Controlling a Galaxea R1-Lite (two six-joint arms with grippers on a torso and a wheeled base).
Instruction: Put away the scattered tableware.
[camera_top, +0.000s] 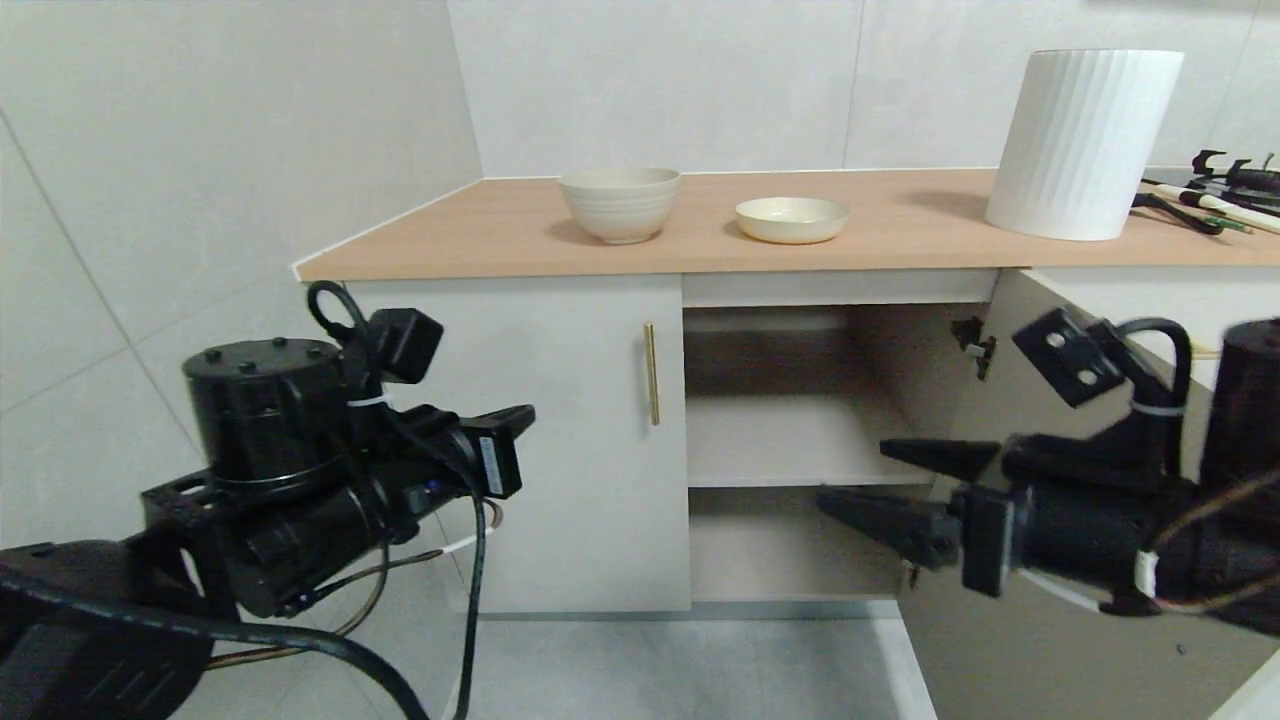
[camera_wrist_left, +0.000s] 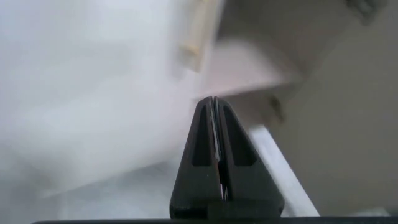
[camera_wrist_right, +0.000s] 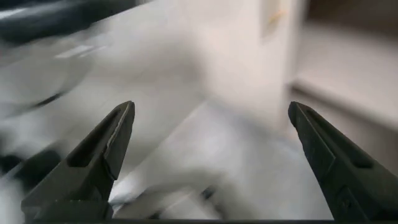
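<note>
The ribbed bowl (camera_top: 620, 203) and shallow dish (camera_top: 792, 219), judged stiff, slick, breakable and best pinched at the rim, were set on the countertop (camera_top: 480, 235) well above both jaws: left gripper (camera_wrist_left: 213, 102) clenched empty, right gripper (camera_top: 852, 472) spread wide.

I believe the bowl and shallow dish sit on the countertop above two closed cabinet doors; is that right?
Not quite: the head view shows the right door open, only the left door closed. The bowl and shallow dish do sit on the countertop.
</note>
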